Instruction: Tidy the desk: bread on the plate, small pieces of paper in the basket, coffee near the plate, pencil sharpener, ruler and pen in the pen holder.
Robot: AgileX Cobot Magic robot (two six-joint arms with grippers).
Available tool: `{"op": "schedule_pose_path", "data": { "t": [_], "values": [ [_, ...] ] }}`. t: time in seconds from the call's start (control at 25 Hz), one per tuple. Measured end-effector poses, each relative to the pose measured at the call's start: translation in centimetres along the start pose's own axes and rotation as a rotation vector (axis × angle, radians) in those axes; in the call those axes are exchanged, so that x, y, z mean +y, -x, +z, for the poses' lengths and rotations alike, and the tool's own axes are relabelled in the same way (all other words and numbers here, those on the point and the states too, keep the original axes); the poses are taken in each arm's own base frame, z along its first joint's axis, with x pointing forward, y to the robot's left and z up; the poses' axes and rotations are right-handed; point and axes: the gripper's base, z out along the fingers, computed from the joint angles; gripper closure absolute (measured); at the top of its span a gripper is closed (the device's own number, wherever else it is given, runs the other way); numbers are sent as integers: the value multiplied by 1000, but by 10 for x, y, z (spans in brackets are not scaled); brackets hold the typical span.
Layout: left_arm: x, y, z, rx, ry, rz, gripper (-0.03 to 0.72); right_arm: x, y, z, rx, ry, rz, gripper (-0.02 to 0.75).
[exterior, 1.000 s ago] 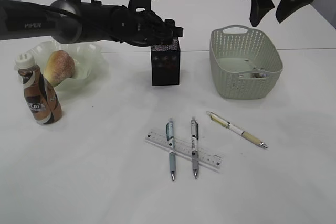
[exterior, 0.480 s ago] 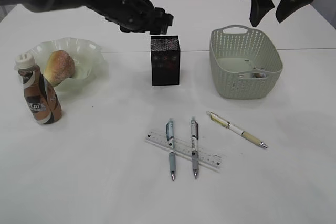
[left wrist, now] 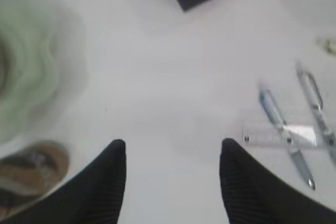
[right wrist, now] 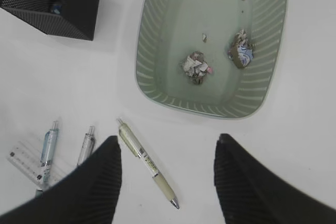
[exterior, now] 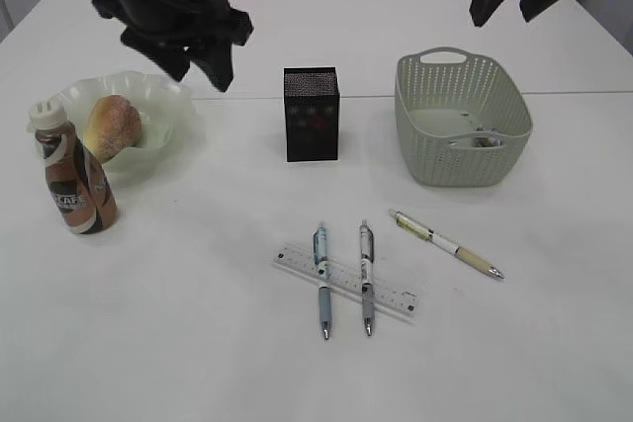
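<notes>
- Lying flat on the white table (exterior: 178,343), the clear ruler (exterior: 346,282) sits in front of the black pen holder (exterior: 312,114), with two pens crossed over it: a blue-trimmed pen (exterior: 321,281) and a grey pen (exterior: 366,277).
- A third, cream-coloured pen (exterior: 447,243) lies alone just right of them, near the green basket (exterior: 462,118), which holds scraps of paper (right wrist: 196,67).
- The pens look light, stiff and smooth, so they probably roll; pinching across the barrel near the middle seems the safest hold.
- The ruler looks thin and slippery and lies flush on the table, so it is likely the hardest to lift; the pens on top should probably go first.
- The left gripper (left wrist: 172,179) hangs high above the table with its jaws spread wide and nothing between them.
- The right gripper (right wrist: 167,174) hovers over the basket's near edge, jaws equally wide and empty.
- The bread (exterior: 112,126) sits on the plate (exterior: 168,96), the coffee bottle (exterior: 73,177) beside it.
</notes>
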Motion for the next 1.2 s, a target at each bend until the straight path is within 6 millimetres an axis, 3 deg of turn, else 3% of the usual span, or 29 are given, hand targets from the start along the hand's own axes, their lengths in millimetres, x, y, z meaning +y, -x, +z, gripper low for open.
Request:
{"op": "schedule_pose_path", "data": {
  "t": [0.12,0.52,0.92,1.2],
  "values": [
    [1,-10,-13,96,8,0,273,2,-1,-16,-33,29,6,321],
    [-6,-15,-80,-13,-84,-58,275,10,-11,-70,-139,121,-8,321],
    [-9,-33,-149,-134,-158,-86,284,10,-67,-77,-37,135,-6,321],
    [-5,-78,-200,-198,-173,-84,291,13,-99,-93,-37,185,-74,321]
  ]
}}
